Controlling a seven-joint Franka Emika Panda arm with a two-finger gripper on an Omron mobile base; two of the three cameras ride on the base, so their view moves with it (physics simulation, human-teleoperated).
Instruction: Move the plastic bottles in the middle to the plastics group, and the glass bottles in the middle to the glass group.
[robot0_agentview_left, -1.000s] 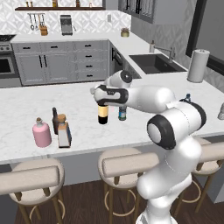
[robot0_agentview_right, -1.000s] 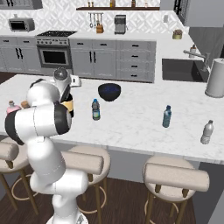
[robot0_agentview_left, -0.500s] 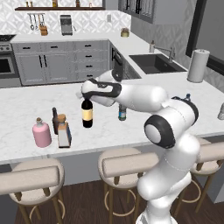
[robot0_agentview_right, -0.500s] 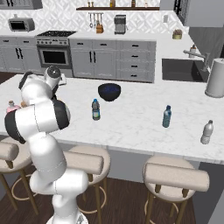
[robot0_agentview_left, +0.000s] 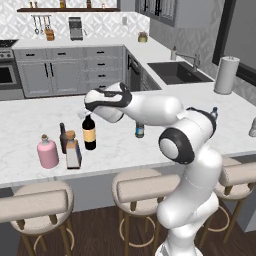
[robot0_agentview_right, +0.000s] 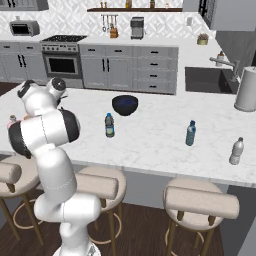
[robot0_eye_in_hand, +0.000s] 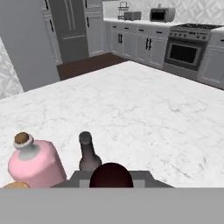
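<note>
My gripper (robot0_agentview_left: 86, 113) is closed on the wine bottle (robot0_agentview_left: 89, 133), just right of the brown bottle (robot0_agentview_left: 63, 138). I judge it should set down upright, clear of the corked bottle (robot0_agentview_left: 73, 151), before I release.

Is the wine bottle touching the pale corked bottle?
Apart. In the left base view, bare counter shows between the wine bottle and the pale bottle.

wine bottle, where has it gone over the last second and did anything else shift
The gripper has carried the wine bottle leftward in the left base view, from mid-counter to just beside the glass group, next to the slim dark brown bottle and the squarish corked bottle. It is shut on the bottle's neck. The pink bottle, the dark bowl and the small bottles on the right kept their places.
</note>
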